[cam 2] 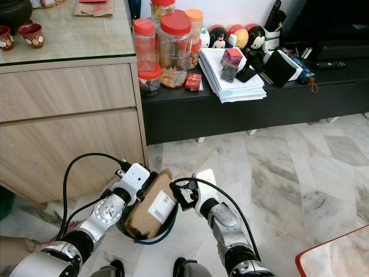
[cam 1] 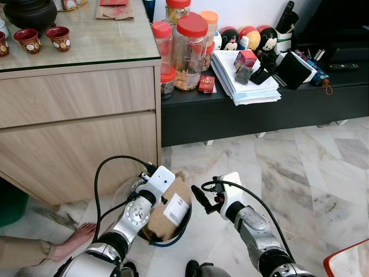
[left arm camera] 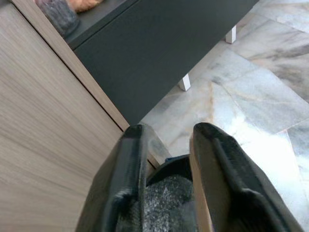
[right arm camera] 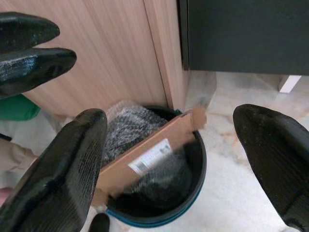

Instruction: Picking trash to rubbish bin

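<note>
- Standing over black rubbish bin [right arm camera: 193, 203] on marble floor [cam 1: 300, 173], just beside corner of wooden cabinet [cam 1: 75, 127].
- Sticking out of bin: flat cardboard parcel [right arm camera: 159, 145] with white label [right arm camera: 150, 155], slanted across rim, top end well above it; bubble wrap [right arm camera: 128, 128] packed underneath and behind.
- Left gripper [left arm camera: 166, 159] hanging right above bin and parcel, fingers [left arm camera: 120, 183] slightly apart, pinching nothing visible; dark bin rim and grey wrap showing between them.
- Right gripper [cam 1: 202, 199] hovering just beside parcel's free edge, jaws spread wide, empty; not touching cardboard as far as visible.
- Judging step: drop into bin looking essentially done, parcel released but only half seated.
- Next move calling for either pressing parcel down flat into bin, or pulling both arms back and up clear of rim without snagging cardboard or tipping bin.
- Risking: parcel levering out if bumped; bin sliding on smooth tile.
- Person's bare foot [cam 1: 78, 236] resting on floor near bin on robot's left; keeping arms clear of it.
- Farther back: low black TV bench [cam 1: 242, 115] carrying red-lidded jars [cam 1: 190, 52], stack of papers [cam 1: 245, 81], small figurines.
- Cabinet top holding red cups [cam 1: 43, 39] and dark teapot [cam 1: 29, 12]; nothing there obviously trash.
</note>
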Controlling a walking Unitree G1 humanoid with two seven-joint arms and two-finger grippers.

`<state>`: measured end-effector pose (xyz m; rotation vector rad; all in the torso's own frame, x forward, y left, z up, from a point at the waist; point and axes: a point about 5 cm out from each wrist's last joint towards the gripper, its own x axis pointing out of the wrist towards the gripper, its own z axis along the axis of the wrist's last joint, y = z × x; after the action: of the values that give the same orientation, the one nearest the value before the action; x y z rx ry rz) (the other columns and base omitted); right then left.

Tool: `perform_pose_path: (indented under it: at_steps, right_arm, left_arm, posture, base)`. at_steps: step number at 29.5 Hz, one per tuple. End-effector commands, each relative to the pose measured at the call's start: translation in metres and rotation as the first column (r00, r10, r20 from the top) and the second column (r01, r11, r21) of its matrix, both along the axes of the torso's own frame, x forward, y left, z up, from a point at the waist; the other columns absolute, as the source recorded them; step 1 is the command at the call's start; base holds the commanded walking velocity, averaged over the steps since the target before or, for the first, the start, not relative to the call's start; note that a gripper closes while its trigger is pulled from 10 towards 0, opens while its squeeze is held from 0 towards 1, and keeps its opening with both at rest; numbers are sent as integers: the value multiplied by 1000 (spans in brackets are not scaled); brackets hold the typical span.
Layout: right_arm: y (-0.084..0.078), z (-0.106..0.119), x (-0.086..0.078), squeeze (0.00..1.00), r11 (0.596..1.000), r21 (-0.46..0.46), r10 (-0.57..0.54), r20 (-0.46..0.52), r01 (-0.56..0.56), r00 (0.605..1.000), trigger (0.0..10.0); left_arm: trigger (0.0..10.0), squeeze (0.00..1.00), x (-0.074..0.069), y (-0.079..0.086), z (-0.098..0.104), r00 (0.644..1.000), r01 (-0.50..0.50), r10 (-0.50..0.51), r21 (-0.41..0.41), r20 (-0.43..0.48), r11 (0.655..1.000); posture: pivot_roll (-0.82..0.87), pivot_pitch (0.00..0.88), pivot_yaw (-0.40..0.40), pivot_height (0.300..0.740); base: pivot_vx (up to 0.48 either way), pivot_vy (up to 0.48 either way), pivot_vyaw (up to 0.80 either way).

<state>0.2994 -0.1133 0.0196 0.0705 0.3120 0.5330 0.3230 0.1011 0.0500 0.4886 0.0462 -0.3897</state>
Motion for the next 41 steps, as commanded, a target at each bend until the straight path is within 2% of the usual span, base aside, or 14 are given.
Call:
perform_pose_path:
  at_steps: [1, 5, 6, 7, 8, 14, 21, 22, 23, 24, 28, 33, 36, 41]
  right_arm:
    - [-4, -5, -5, 0, 1000, -2, -15, -23, 15, 1000, 10000]
    - [-8, -10, -8, 0, 999, -14, -31, -42, 30, 999, 10000]
    - [-11, -13, -10, 0, 999, -23, -43, -57, 42, 997, 10000]
    - [-12, -15, -11, 0, 998, -28, -49, -64, 47, 997, 10000]
    - [-14, -17, -13, 0, 998, -34, -60, -76, 57, 995, 10000]
    - [-19, -28, -22, 0, 995, -63, -80, -118, 73, 990, 10000]
    - [-32, -47, -39, 0, 984, -125, -155, -213, 130, 965, 10000]
    - [-32, -47, -39, 0, 984, -125, -155, -213, 130, 965, 10000]
    - [-34, -51, -43, 0, 980, -138, -169, -228, 140, 959, 10000]
    - [-38, -57, -49, 0, 974, -162, -196, -260, 157, 946, 10000]
    - [-46, -68, -61, 0, 960, -209, -245, -314, 185, 917, 10000]
    - [-59, -84, -84, 0, 938, -266, -316, -395, 223, 863, 10000]
    - [-64, -92, -98, 0, 925, -300, -350, -429, 234, 833, 10000]
    - [-65, -94, -102, 0, 923, -298, -358, -436, 243, 826, 10000]
  left_arm:
    - [10000, 1000, -1, -2, -2, 1000, 4, -4, -10, -9, 1000]
    - [10000, 1000, -6, 2, -8, 999, -19, 19, -10, -28, 1000]
    - [10000, 290, -10, 6, -14, 998, -49, 48, -13, -51, 999]
    - [10000, 290, -12, 7, -17, 996, -62, 61, -13, -62, 998]
    - [10000, 0, -15, 10, -21, 994, -82, 81, -15, -75, 997]
    - [10000, 0, -35, 32, -47, 962, -209, 202, -20, -183, 978]
    - [10000, 0, -75, 57, -87, 855, -360, 337, 17, -394, 933]
    - [10000, 0, -75, 57, -87, 855, -360, 337, 17, -394, 933]
    - [10000, 0, -82, 61, -93, 830, -381, 356, 30, -429, 924]
    - [10000, 0, -94, 68, -103, 783, -417, 390, 57, -484, 907]
    - [10000, 0, -114, 79, -116, 700, -483, 444, 86, -559, 871]
    - [10000, 0, -135, 95, -127, 593, -583, 523, 122, -612, 803]
    - [10000, 0, -145, 101, -131, 547, -620, 549, 135, -632, 773]
    - [10000, 0, -150, 106, -132, 500, -673, 578, 130, -645, 728]
  posture:
    - [-59, 232, -138, 740]
    - [-56, 225, -134, 740]
    - [-51, 223, -131, 740]
    - [-51, 223, -131, 740]
    - [-47, 221, -130, 740]
    - [-34, 214, -120, 740]
    - [-10, 189, -97, 740]
    - [-10, 189, -97, 740]
    - [-6, 184, -90, 740]
    - [-3, 174, -82, 740]
    - [4, 161, -70, 740]
    - [26, 140, -55, 740]
    - [29, 128, -46, 740]
    - [19, 121, -34, 740]
  base:
    - [0, 0, 0]
    - [0, 0, 0]
    - [0, 0, 0]
    - [0, 0, 0]
    - [0, 0, 0]
    - [0, 0, 0]
    - [0, 0, 0]
    - [0, 0, 0]
    - [0, 0, 0]
    - [0, 0, 0]
    - [0, 0, 0]
    - [0, 0, 0]
    - [0, 0, 0]
    - [0, 0, 0]
